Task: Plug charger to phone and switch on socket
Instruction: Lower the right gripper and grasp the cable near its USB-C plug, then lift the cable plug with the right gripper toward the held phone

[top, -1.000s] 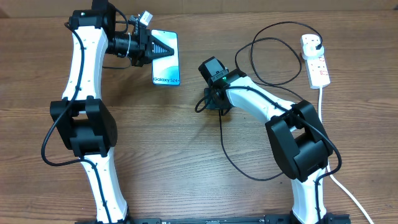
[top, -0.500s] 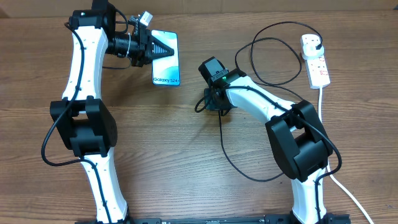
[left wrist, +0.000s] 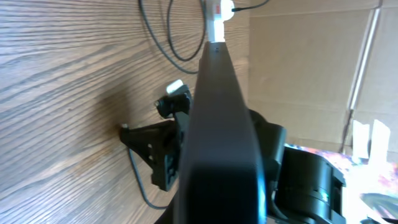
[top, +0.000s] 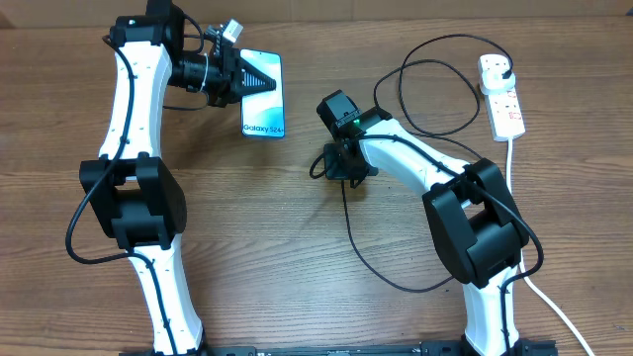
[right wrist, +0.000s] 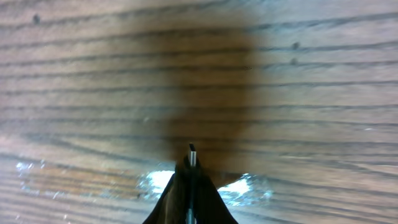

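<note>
From overhead, the left gripper [top: 269,81] reaches sideways near the far edge of the bench [top: 287,287], a little left of the middle. Its black fingers lie across the far half of the phone [top: 265,115]. The near half of the phone shows a light blue screen with the words "Galaxy S24".

The right gripper [top: 336,168] points down at the wood about in the middle of the bench, well apart from the phone. The charger [top: 347,210] leaves this gripper as a thin black cable and curves wide toward the near edge. It passes under the right arm and loops at the far side up to its white plug [top: 499,67]. The plug sits in the far end of the socket [top: 507,107], a white strip close to the far right corner. A thick white cord [top: 511,168] runs from the strip toward the near edge.

In the left wrist view the phone is seen edge-on, as a dark slab running up the middle. The gripper seems to be clenched on it, though the fingers themselves are not clear. Beyond the slab are the right gripper on the wood, some loops of cable and the socket.

In the right wrist view the two fingers [right wrist: 186,199] are pressed together, and the connector tip [right wrist: 191,152] sticks out between them. This gripper is grasping the charger at its end. I cannot tell whether the tip touches the wood.
</note>
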Controlling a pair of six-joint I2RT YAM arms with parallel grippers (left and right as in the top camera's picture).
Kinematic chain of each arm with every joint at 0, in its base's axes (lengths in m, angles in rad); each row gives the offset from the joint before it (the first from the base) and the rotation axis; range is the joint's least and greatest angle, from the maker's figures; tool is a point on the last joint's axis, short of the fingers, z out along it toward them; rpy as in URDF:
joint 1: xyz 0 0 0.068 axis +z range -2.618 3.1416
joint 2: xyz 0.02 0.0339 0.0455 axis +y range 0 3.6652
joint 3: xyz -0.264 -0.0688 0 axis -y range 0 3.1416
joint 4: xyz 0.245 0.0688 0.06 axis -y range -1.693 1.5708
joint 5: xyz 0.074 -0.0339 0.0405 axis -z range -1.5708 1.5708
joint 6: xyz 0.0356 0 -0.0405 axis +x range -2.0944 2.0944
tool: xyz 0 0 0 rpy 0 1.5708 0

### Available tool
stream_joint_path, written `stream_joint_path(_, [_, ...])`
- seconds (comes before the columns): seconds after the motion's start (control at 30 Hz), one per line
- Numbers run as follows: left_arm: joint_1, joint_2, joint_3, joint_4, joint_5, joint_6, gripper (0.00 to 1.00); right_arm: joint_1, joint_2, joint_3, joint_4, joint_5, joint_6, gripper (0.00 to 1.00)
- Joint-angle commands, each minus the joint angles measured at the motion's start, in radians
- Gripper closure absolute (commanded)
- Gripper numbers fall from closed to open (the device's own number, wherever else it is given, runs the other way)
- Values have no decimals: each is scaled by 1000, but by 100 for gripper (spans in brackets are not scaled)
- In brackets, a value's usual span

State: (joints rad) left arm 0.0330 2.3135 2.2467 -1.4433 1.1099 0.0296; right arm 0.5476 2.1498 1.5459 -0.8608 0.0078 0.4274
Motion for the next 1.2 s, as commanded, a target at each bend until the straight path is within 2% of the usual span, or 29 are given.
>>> stream_joint_path(0.0, [6, -18, 6, 0, -48, 16, 96, 1, -27, 21, -3, -166, -101, 96])
stream_joint_path(0.17, [15, -18, 7, 0, 0, 50, 96, 0, -156, 21, 16, -419, -244, 96])
stream_joint_path(0.37, [38, -18, 7, 1, 214, 155, 96, -21, -274, 21, 22, -679, -274, 96])
stream_joint_path(0.53, [53, -18, 7, 6, 384, 189, 96, -39, -285, 20, 67, -963, -317, 96])
stream_joint_path(0.77, [53, -18, 7, 31, 459, 188, 96, -39, -285, 20, 112, -998, -307, 96])
stream_joint_path(1.0, [54, -18, 7, 45, 470, 177, 96, -62, -286, 20, 239, -1069, -137, 96])
stream_joint_path(1.17, [57, -18, 7, 80, 470, 113, 96, -85, -314, 20, 177, -1082, -135, 96])
